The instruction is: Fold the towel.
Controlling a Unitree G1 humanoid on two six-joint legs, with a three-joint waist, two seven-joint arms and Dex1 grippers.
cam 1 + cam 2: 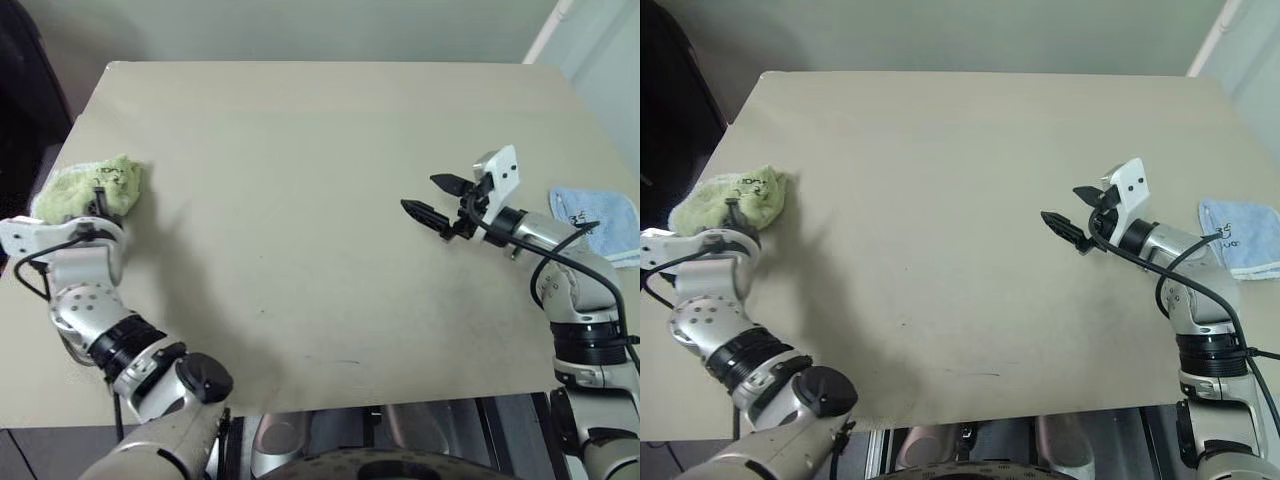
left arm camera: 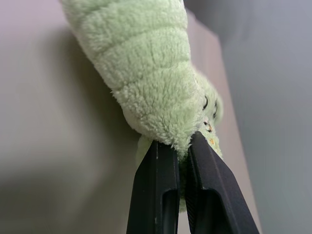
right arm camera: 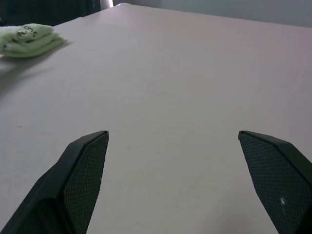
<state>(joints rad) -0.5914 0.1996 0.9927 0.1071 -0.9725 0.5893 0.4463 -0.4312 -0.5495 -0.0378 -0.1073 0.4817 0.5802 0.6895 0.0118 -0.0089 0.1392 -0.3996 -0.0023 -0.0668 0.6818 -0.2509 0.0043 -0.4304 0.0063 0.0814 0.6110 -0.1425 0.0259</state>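
Left pincer (image 2: 181, 161) clamps the bunched towel (image 1: 95, 187) — right pincer (image 1: 436, 198) gapes.

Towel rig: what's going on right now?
The left tool is shut on the towel, a bunched light green cloth at the table's left edge; the left wrist view shows its black fingers pinching the terry. The right tool hangs open over bare tabletop on the right side, holding nothing. A smaller light blue cloth lies near the right edge, untouched. The towel sits in a compact bundle rather than spread flat.
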